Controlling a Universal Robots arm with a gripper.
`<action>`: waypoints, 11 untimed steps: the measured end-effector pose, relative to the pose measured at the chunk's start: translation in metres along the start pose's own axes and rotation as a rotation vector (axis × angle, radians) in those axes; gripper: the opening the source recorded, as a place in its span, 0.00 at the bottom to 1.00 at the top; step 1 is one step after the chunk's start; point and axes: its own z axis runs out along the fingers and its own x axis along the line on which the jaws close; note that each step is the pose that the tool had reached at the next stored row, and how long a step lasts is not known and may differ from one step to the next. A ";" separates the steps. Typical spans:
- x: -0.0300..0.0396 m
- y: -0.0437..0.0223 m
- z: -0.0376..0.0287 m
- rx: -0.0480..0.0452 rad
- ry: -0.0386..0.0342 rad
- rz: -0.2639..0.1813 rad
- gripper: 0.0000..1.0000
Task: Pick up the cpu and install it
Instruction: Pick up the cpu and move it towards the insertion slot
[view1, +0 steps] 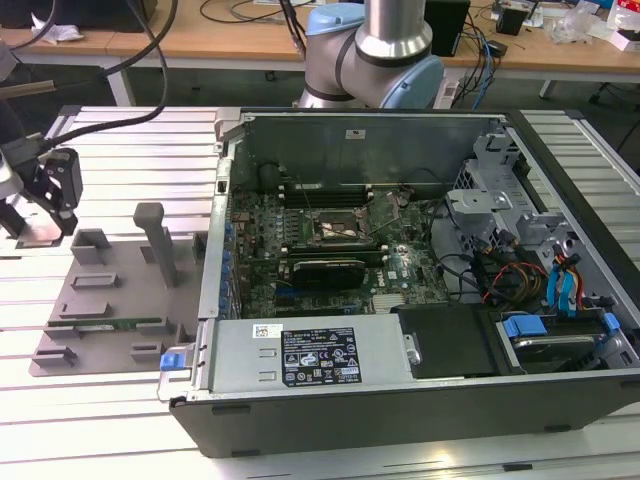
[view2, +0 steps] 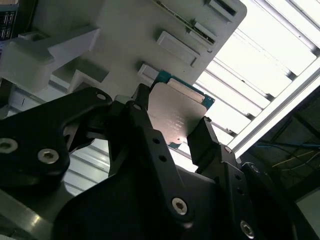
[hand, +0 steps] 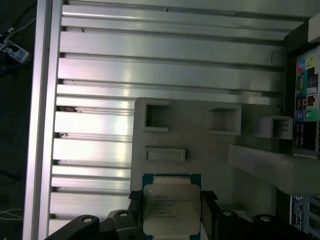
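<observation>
Grey plate (view1: 120, 290) lies at the exterior view's left, beside the open case (view1: 400, 425). The gripper (view1: 52, 215) is held well up at the plate's far corner; its tips are hard to make out and the arm above is cut off by the frame edge.

First wrist view: the cpu (hand: 170, 207) lies silvery top up over the plate, its near edge cut off. Black fingers (hand: 136, 206) press on opposite sides, clamping it.

Second wrist view: the same grasp, with the cpu (view2: 177, 115) between the fingers (view2: 202, 137). It is held clear of the plate.
</observation>
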 end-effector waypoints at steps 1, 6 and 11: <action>0.0000 0.0000 -0.0017 0.0000 -0.0001 0.000 0.55; -0.0002 0.0001 -0.0073 0.0000 0.0000 0.000 0.55; -0.0004 0.0002 -0.0131 -0.0001 0.0000 0.000 0.55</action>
